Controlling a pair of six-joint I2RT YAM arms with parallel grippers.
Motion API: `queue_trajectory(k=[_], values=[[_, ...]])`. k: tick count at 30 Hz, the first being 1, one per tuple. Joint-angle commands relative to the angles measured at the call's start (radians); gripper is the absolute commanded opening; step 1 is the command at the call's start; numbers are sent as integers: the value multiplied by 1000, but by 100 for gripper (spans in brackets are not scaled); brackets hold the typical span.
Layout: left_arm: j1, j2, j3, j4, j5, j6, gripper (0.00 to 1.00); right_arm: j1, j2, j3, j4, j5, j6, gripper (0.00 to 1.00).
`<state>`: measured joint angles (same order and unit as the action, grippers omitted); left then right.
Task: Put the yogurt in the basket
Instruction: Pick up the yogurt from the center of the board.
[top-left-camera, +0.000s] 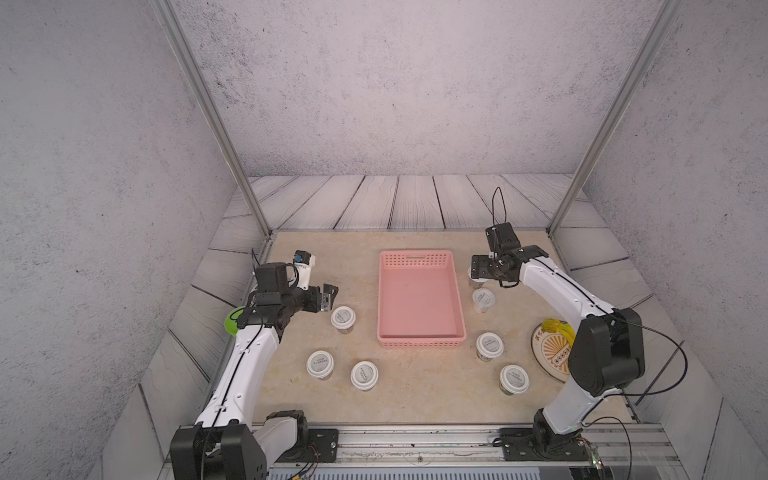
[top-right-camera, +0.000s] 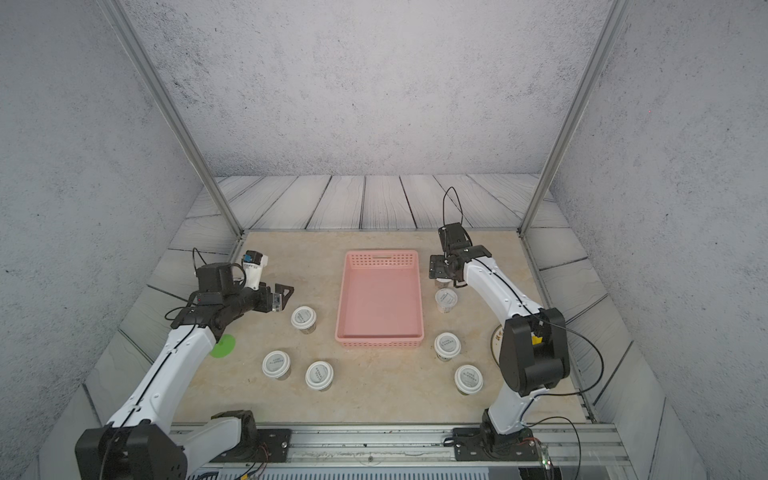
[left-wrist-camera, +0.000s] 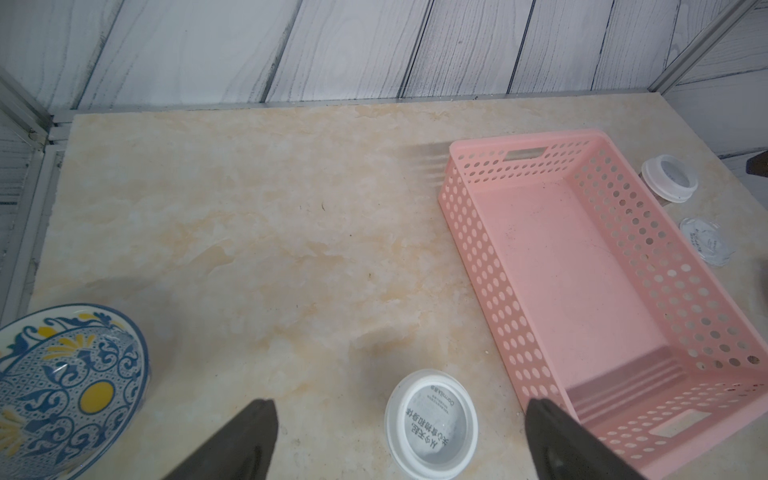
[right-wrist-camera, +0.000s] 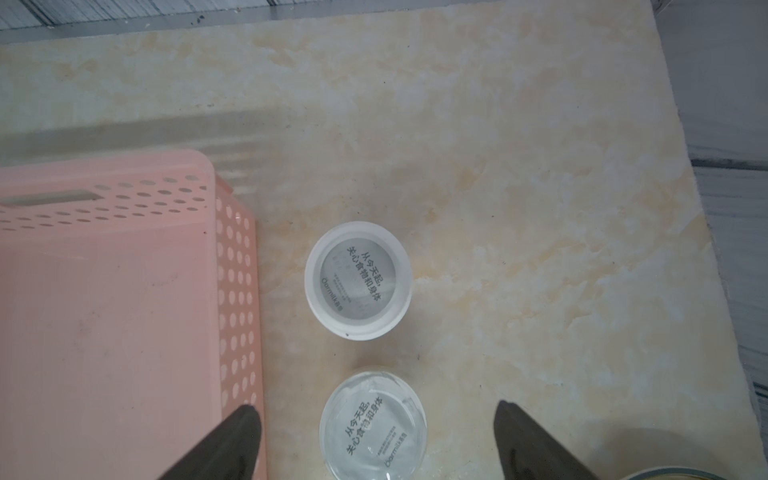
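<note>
At the table's left edge a round green object (top-left-camera: 229, 326) shows from behind the left arm. The left wrist view also catches a blue patterned bowl (left-wrist-camera: 70, 386) on the marbled table (top-left-camera: 415, 386).

The left gripper (top-left-camera: 327, 297) is spread wide and holds nothing. In its wrist view the fingers (left-wrist-camera: 253, 432) stand either side of the left cup (left-wrist-camera: 431, 424), a yogurt, and are clear of it. In both top views this cup stands upright just right of the gripper, between it and the basket. Nearer, a second cup (top-left-camera: 320, 364) and a third cup (top-left-camera: 364, 375) stand side by side.

The pink basket (top-left-camera: 421, 343) lies mid-table, its long side running near to far. All seven yogurts stand outside it.

Just beside its right wall stand a white-lidded cup (right-wrist-camera: 359, 282), farther, and a clear-topped cup (right-wrist-camera: 374, 440), nearer. The right gripper (right-wrist-camera: 376, 407) hangs above them, jaws wide apart, gripping nothing. Its fingers (right-wrist-camera: 232, 440) flank the clear-topped cup with a gap on each side. How high above it they are, I cannot tell.

Nearer on the right stand a fourth cup (top-left-camera: 489, 345) and a fifth cup (top-left-camera: 514, 379). Beyond them a patterned plate (top-left-camera: 548, 353) lies partly behind the right arm.
</note>
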<state>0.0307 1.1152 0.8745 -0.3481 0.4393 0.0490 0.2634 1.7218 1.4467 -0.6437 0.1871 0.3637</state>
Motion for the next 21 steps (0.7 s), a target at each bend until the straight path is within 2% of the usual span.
queue_trajectory(k=[1,3,21], values=[[-4,-8,13,-8,11,12,98,-24,44,60,-44,-69,41,94],[-3,-11,5,0,17,12,98,-36,68,79,-30,-99,50,99],[-6,-16,6,-4,14,11,98,-84,248,221,-52,-201,107,100]])
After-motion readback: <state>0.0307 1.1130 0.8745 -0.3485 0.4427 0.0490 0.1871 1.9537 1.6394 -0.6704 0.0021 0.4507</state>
